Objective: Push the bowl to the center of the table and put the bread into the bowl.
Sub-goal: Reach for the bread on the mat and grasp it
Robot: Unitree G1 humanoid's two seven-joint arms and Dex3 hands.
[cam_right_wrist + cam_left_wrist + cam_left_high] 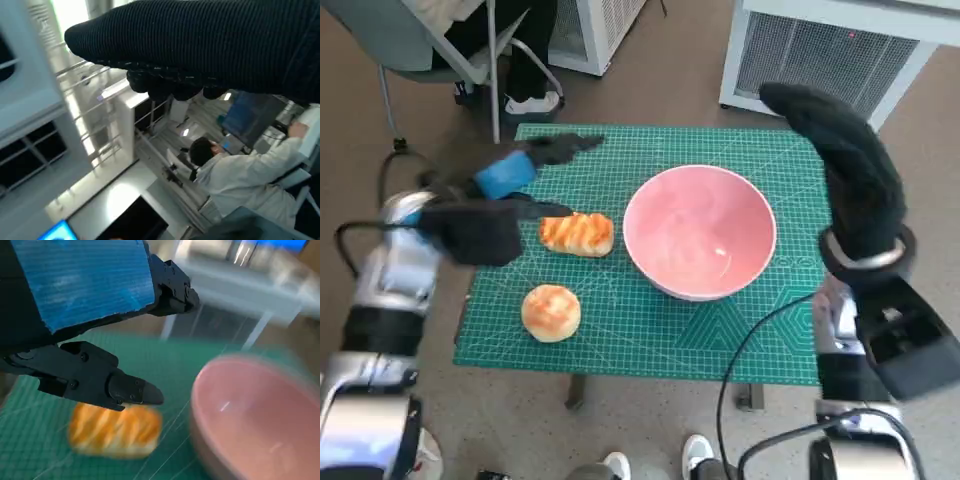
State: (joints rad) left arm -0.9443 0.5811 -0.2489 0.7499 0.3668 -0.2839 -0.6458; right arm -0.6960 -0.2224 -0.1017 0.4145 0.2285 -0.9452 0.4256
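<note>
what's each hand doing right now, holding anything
Left hand: open, empty, above the striped bread.
Right hand: raised, holds nothing; fingers hidden, cannot tell.

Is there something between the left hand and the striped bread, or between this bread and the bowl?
Nothing visible. The left hand hovers open just above the striped bread, with only air between them. The bowl stands right beside that bread, with bare mat between. The round bun lies off that path.
</note>
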